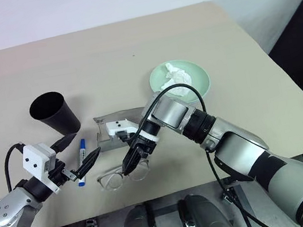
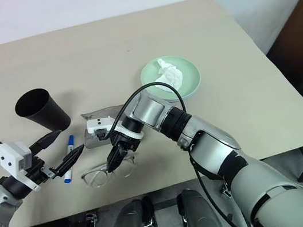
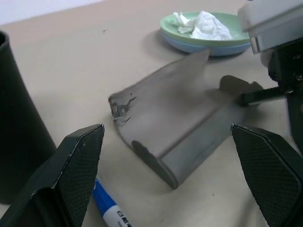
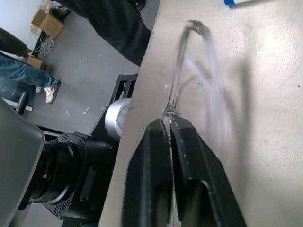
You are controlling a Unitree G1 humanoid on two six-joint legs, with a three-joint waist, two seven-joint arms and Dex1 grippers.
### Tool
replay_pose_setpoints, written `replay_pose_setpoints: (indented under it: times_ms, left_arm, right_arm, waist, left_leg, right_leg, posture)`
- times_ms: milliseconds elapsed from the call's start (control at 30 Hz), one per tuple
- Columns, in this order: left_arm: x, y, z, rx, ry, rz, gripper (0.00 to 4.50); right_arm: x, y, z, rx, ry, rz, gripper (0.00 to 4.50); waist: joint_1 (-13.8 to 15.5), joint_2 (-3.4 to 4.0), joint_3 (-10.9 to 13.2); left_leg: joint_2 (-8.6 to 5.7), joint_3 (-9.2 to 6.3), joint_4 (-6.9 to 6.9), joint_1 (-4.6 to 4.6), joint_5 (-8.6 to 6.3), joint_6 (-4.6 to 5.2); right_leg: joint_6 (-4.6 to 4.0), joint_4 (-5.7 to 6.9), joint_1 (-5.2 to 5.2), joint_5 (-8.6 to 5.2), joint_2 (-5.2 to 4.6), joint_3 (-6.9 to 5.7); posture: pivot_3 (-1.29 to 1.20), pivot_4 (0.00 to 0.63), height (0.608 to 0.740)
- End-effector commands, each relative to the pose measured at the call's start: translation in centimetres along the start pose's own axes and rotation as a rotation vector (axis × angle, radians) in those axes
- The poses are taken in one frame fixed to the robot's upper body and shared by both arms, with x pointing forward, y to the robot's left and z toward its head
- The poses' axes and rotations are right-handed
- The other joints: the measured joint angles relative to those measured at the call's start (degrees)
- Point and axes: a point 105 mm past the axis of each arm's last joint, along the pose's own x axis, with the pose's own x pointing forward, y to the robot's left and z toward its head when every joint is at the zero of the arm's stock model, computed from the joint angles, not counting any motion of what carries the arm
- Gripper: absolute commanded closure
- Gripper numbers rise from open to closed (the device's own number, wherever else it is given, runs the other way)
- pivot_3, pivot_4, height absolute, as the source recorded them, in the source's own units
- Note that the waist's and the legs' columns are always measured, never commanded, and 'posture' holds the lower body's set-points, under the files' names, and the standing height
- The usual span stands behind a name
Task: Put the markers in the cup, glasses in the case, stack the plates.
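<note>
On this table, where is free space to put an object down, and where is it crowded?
Free: the wide far part of the table, beyond the cup and the plates, and the strip right of the plates. Crowded: the near edge, where the marker, the open case, the glasses and both grippers meet.

My table (image 1: 131,58) is a plain beige top. Between my two sets of jaws the grey case (image 1: 118,130) lies open on it. The glasses (image 1: 121,177) rest near the front edge, right at my right jaws. A blue-capped marker (image 1: 82,162) lies just ahead of my left jaws, the black cup (image 1: 53,112) upright beyond it. Well past my right jaws sits a green plate (image 1: 198,79) holding a tissue (image 1: 175,75), seemingly stacked on a blue plate (image 3: 208,47).
</note>
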Motion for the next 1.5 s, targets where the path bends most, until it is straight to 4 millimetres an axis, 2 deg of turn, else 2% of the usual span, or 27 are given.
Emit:
replay_pose_setpoints:
  times_ms: [33, 167, 333, 467, 700, 800, 933, 1100, 1233, 1500]
  left_arm:
    - [-0.1, 0.1, 0.3, 0.024, -0.018, 0.006, 0.00]
    - [0.0, -0.1, 0.3, 0.018, -0.025, 0.002, 0.00]
    - [0.1, -0.1, 0.2, 0.013, -0.027, 0.001, 0.00]
    - [0.2, 0.2, 0.3, 0.020, -0.043, 0.014, 0.00]
    - [-0.3, 0.6, -0.3, 0.016, -0.033, 0.025, 0.00]
    - [-0.3, 0.7, -0.2, 0.018, -0.034, 0.029, 0.00]
    - [-0.4, 0.8, -0.1, 0.022, -0.036, 0.034, 0.00]
    - [-0.6, 0.5, 0.1, 0.022, -0.039, 0.044, 0.00]
    - [-0.8, 0.1, 0.4, 0.024, -0.037, 0.057, 0.00]
    - [-1.3, -0.3, 0.7, 0.023, -0.027, 0.082, 0.00]
  right_arm:
    - [-0.4, -0.4, 0.5, -0.002, -0.016, -0.038, 4.48]
    - [-0.7, -0.4, 0.5, 0.012, -0.030, -0.042, 4.48]
    - [-2.4, 0.2, 0.7, 0.006, -0.042, -0.047, 4.48]
    - [-4.9, 0.9, 1.0, -0.001, -0.083, -0.067, 4.48]
    - [-9.5, 1.5, 2.8, -0.014, -0.179, -0.121, 4.48]
    - [-10.9, 1.1, 3.1, -0.034, -0.191, -0.162, 4.48]
    - [-12.1, -1.0, 3.2, -0.101, -0.141, -0.286, 4.48]
    - [-12.3, -2.7, 4.0, -0.156, -0.135, -0.352, 4.48]
    - [-11.7, -4.3, 3.4, -0.163, -0.100, -0.416, 4.48]
    - [-9.1, -4.4, 2.2, -0.149, -0.018, -0.322, 4.48]
  waist:
    - [-0.1, 0.00, 0.0]
    - [-0.1, 0.00, 0.0]
    - [0.1, 0.00, 0.0]
    - [0.1, -0.01, 0.0]
    - [-0.1, 0.00, 0.0]
    - [-0.1, 0.00, 0.0]
    - [-0.1, 0.00, 0.0]
    - [-0.1, 0.00, 0.0]
    - [0.0, -0.01, 0.0]
    - [-0.1, 0.00, 0.0]
  left_leg:
    - [0.00, 0.01, 0.00, 0.00, 0.00, 0.00]
    - [0.00, 0.03, 0.00, 0.00, 0.00, 0.00]
    - [-0.01, 0.04, 0.00, -0.01, 0.00, 0.00]
    - [-0.05, 0.09, 0.00, -0.18, 0.00, 0.00]
    - [-0.01, 0.17, -0.13, -0.64, 0.12, 0.18]
    - [0.00, 0.17, -0.19, -0.63, 0.14, 0.20]
    - [-0.01, 0.21, -0.13, -0.62, 0.16, 0.25]
    - [0.00, 0.24, -0.12, -0.60, 0.21, 0.28]
    - [0.00, 0.24, -0.12, -0.61, 0.21, 0.29]
    - [-0.03, 0.22, -0.07, -0.57, 0.26, 0.33]
  right_leg:
    - [0.00, 0.01, 0.00, 0.00, -0.01, -0.02]
    - [0.00, 0.00, 0.01, 0.00, -0.03, -0.03]
    - [0.00, 0.00, 0.00, 0.00, -0.09, -0.07]
    - [0.00, -0.09, -0.08, 0.00, -0.21, -0.15]
    - [0.01, -0.09, -0.58, 0.01, -0.22, -0.29]
    - [0.01, -0.12, -0.58, 0.01, -0.22, -0.40]
    - [0.02, -0.12, -0.51, 0.01, -0.25, -0.40]
    - [0.02, -0.05, -0.52, 0.02, -0.25, -0.43]
    - [0.03, -0.07, -0.49, 0.02, -0.26, -0.45]
    - [0.03, -0.01, -0.40, 0.02, -0.36, -0.57]
  posture:
    - [0.00, 0.150, 0.715]
    - [0.00, 0.150, 0.715]
    - [0.00, 0.150, 0.715]
    - [0.00, 0.150, 0.715]
    - [0.00, 0.150, 0.715]
    - [0.00, 0.150, 0.715]
    - [0.00, 0.150, 0.715]
    - [0.00, 0.150, 0.715]
    - [0.00, 0.150, 0.715]
    - [0.00, 0.150, 0.715]
